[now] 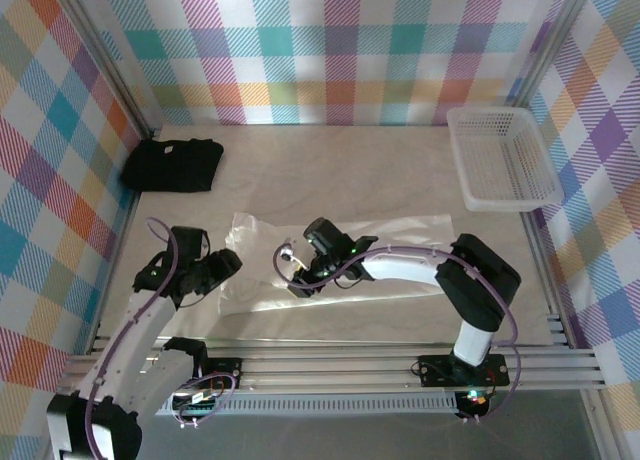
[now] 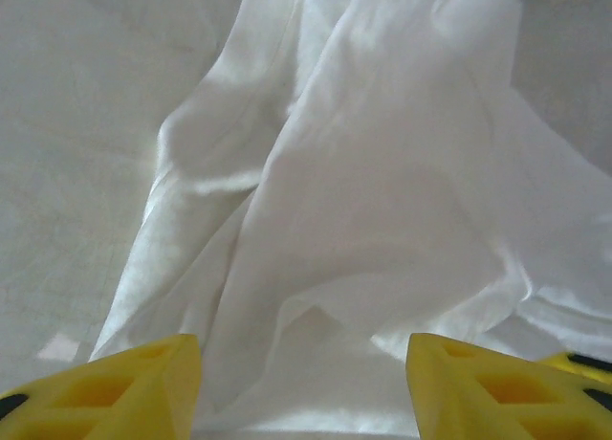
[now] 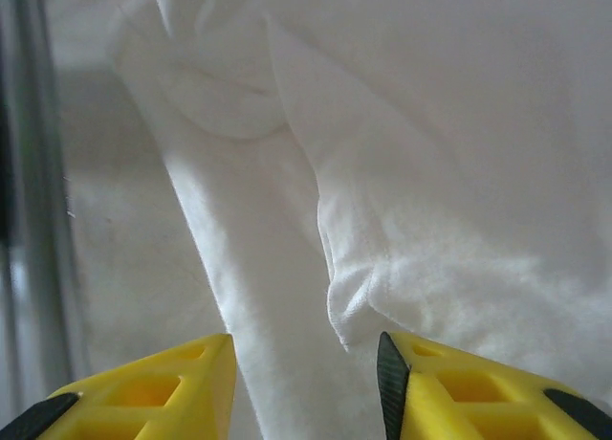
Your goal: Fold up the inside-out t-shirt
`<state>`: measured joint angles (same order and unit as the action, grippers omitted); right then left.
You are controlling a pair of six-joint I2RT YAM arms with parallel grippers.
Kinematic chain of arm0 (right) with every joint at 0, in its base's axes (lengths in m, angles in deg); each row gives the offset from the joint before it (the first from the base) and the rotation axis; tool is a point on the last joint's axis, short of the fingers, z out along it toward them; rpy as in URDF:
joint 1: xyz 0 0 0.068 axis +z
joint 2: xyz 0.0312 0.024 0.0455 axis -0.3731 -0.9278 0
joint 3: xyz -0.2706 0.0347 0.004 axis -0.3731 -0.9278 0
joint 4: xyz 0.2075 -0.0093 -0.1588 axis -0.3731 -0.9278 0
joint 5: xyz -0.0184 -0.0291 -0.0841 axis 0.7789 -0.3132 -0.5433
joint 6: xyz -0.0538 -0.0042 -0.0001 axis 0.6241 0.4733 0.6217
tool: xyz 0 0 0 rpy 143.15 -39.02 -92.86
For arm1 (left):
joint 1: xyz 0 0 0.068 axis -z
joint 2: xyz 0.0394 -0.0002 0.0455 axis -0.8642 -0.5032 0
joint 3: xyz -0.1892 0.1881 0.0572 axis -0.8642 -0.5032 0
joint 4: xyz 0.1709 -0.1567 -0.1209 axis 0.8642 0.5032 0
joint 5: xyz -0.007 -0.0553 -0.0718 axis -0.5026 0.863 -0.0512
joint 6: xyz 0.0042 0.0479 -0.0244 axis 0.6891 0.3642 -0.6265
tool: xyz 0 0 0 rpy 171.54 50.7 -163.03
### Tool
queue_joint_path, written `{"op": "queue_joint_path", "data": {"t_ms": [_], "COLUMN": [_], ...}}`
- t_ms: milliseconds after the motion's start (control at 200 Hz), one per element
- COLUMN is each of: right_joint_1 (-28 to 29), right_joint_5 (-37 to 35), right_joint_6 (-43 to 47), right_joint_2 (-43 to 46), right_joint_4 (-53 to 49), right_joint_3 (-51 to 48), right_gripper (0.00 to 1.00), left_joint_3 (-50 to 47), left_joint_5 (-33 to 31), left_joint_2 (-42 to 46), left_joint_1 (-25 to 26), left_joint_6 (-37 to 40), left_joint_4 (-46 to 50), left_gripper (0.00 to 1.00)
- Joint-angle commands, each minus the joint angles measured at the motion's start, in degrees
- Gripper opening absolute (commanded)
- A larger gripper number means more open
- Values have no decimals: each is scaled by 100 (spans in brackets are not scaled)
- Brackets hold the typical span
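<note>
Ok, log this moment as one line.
inside-out t-shirt: lying on table | left claw: open over shirt | right claw: open over shirt fold

No writing, label, brand mark, number or sign could be read anywhere in these views.
</note>
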<state>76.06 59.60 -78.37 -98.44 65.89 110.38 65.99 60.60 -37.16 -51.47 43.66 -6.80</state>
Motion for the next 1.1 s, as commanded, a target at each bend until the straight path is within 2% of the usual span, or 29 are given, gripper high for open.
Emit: {"op": "queue_joint_path", "data": {"t_ms": [0,115,210,370,565,685,840,975,1095], "right_joint_1": [-366,-623,-643,-652,-693,-730,-771,-766,-775], "right_joint_5": [655,491,193,-25,-265,-250,-298,-241,-181], "right_joint_6": [-562,-1542,-2001,-2381,-2480,-2470,-2293,-2193,-2101], "right_joint_2": [248,-198,-566,-1166,-1472,-1557,-1394,-1086,-691], "right_joint_4": [795,1331,1457,1216,753,550,287,171,271], "right_joint_3": [-139,73,315,636,447,420,524,519,426], "right_gripper": [44,42,38,31,28,28,31,34,39], "left_joint_3": [405,809,1369,2121,2281,2195,2401,2526,2227], "left_joint_5": [313,689,597,169,-216,-257,-507,-681,-962], "left_joint_2": [-701,-1943,-3020,-4514,-5498,-5779,-5684,-5311,-4689], "left_joint_1": [-10,265,506,483,69,-83,-137,-155,-153], "left_joint_6": [247,136,323,511,605,618,786,863,844], "left_joint_4": [-1212,-2660,-3118,-3316,-3282,-3326,-3142,-2933,-2848], "left_gripper": [59,58,57,55,54,54,57,60,64]}}
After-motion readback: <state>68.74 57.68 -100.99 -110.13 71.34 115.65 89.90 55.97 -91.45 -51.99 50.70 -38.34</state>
